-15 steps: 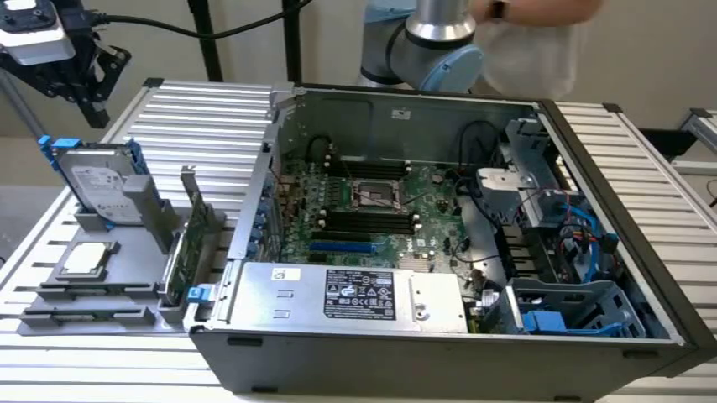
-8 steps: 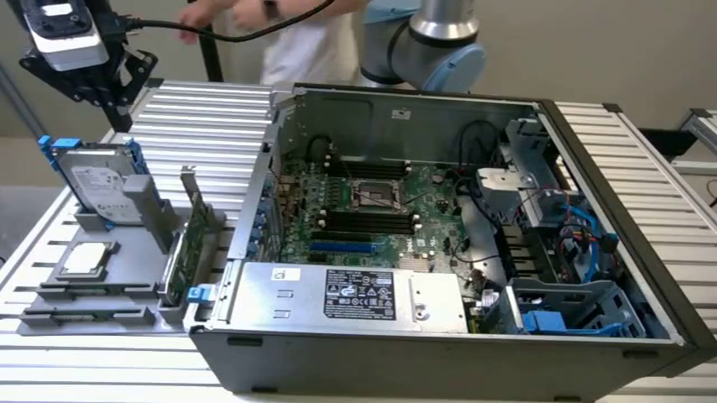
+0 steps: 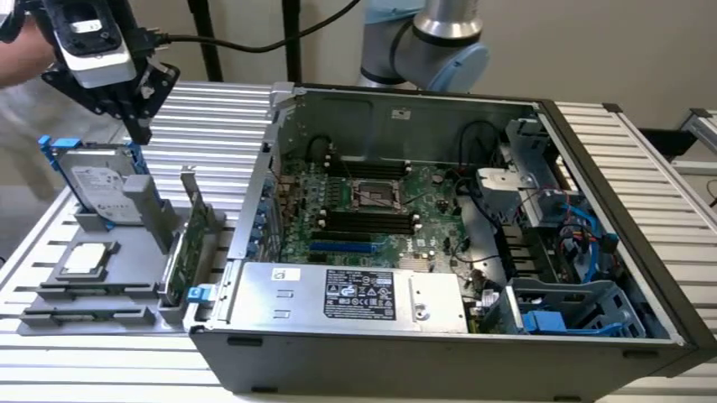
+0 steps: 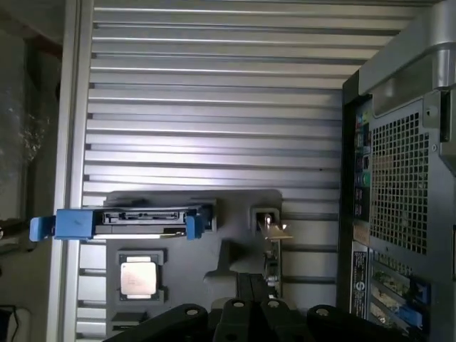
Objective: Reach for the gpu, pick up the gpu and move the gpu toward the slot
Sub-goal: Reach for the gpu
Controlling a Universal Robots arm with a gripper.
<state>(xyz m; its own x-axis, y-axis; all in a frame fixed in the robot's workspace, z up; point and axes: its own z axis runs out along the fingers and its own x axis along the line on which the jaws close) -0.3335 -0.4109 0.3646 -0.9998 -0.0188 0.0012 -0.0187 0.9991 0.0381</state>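
Pincer (image 3: pixel 137 126) clenched, fingers pressed together, nothing between them. It hangs high over the far left corner of the slatted table (image 3: pixel 224 109), on the exterior view's left, above the far end of the grey holder (image 3: pixel 112 315).

Gpu (image 3: pixel 197 228) not picked up. It stands on edge in its groove at the right side of the holder, the side nearest the computer case (image 3: pixel 448 361). Green board face is toward the case, and the narrow silver bracket rises at its far end. From the wrist camera the gpu (image 4: pixel 271 251) shows edge-on as a thin dark strip, the bracket end catching light. My closed pincer (image 4: pixel 254 279) sits just beside its line, well above it, touching nothing.

Hard drive (image 3: pixel 103 191) with blue rails stands upright at the far left of the holder, off to the left of the pincer. In the wrist view the hard drive (image 4: pixel 132 219) lies crosswise, blue rails at both ends.

Square silver chip (image 3: pixel 90 260) lies flat in its recess, nearer than the drive and left of the gpu. It also shows in the wrist view (image 4: pixel 139 276).

Case lies open on its side to the right of the holder. Motherboard (image 3: pixel 370 210) is exposed, and the silver power supply (image 3: pixel 358 294) runs along the near wall.
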